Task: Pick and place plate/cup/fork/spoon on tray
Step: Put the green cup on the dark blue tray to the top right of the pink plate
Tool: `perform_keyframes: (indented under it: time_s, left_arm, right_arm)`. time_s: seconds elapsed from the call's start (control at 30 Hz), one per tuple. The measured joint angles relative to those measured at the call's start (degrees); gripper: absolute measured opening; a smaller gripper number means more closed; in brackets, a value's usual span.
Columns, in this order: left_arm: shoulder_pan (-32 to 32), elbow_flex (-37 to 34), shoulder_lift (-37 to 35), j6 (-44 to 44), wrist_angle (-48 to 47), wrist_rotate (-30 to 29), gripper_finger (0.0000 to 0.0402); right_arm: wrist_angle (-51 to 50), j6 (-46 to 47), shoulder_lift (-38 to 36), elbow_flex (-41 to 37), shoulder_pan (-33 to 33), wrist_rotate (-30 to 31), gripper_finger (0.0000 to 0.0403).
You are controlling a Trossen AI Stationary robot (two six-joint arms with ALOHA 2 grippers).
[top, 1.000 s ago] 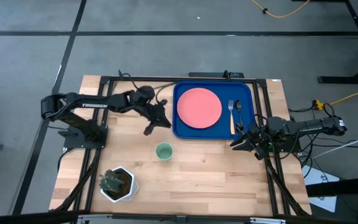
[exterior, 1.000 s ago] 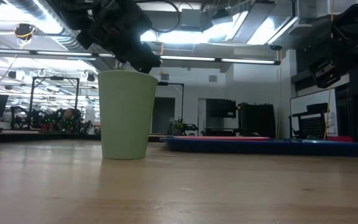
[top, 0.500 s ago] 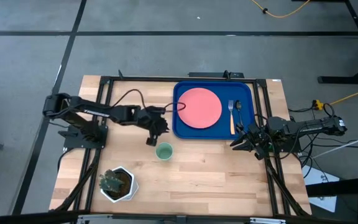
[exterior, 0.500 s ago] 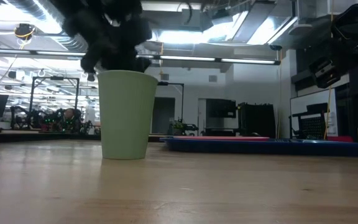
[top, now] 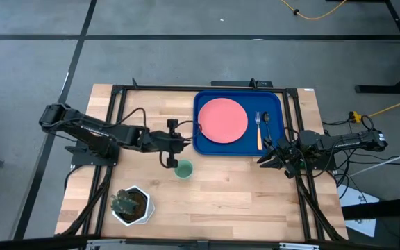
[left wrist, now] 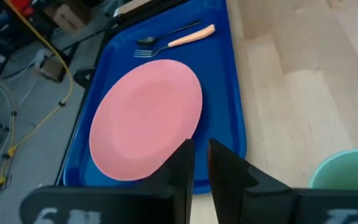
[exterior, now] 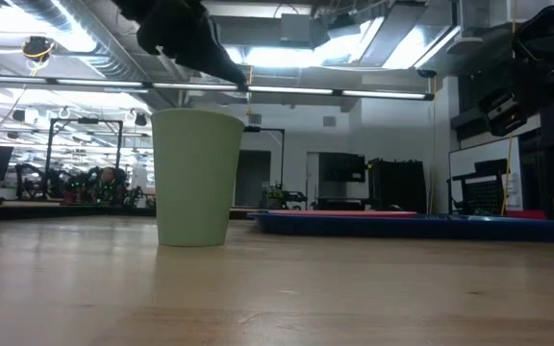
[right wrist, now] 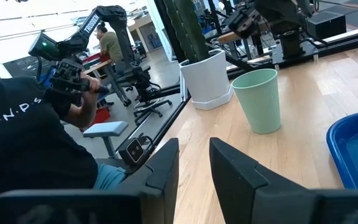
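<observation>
The pale green cup [top: 183, 169] stands upright on its base on the wooden table, near the middle; it also shows in the low view [exterior: 195, 178]. The coral-pink plate [top: 222, 119] lies flat in the blue tray [top: 275, 139] at the far right. The tan-handled fork [top: 259, 130] and the dark spoon [top: 266, 119] lie in the tray to the right of the plate. My left gripper [top: 187, 141] is shut and empty, above the table between the cup and the tray's left rim. My right gripper [top: 264, 160] waits open by the tray's near right corner.
A white pot with a plant [top: 130, 205] stands at the near left of the table. A black frame runs around the table's edges. In the right wrist view a person in a dark shirt [right wrist: 17, 143] sits beside the table.
My left gripper has stayed near the tray's left rim and the cup, with its wrist turning. The cup, plate, fork and spoon have not moved.
</observation>
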Motion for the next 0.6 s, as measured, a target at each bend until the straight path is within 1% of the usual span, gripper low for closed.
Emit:
perform_keyframes:
  time_s: [0.1,0.2,0.3,0.33,0.47,0.53,0.6]
  left_arm:
    - [-1.59,0.0,-0.02,-2.58,-0.83,-1.34,0.0051]
    - [-2.68,0.0,-0.02,-4.13,-2.9,-2.54,0.0075]
    - [-2.97,0.0,-0.08,-6.54,-4.48,-1.81,0.0098]
    - [-2.72,0.0,-0.51,-6.62,-5.01,0.3,0.0102]
    - [-1.49,0.02,-2.12,-7.76,-5.92,12.21,0.0107]
    - [-1.62,-0.13,-3.02,-6.95,-6.6,15.94,0.0107]
    - [-1.72,-0.07,-4.48,-5.34,-6.41,17.08,0.0108]
  right_arm:
    - [0.0,0.0,0.0,0.0,0.01,0.0,0.0095]
    - [0.0,0.0,0.0,0.0,0.01,0.0,0.0095]
    - [0.0,0.0,0.0,0.0,0.0,0.0,0.0095]
    - [0.0,0.0,0.0,0.0,0.0,0.0,0.0095]
    - [0.0,0.0,0.01,0.0,0.01,0.07,0.0095]
    - [0.0,0.0,0.0,0.0,0.02,0.07,0.0095]
    - [0.02,-0.02,0.0,0.0,0.0,0.07,0.0095]
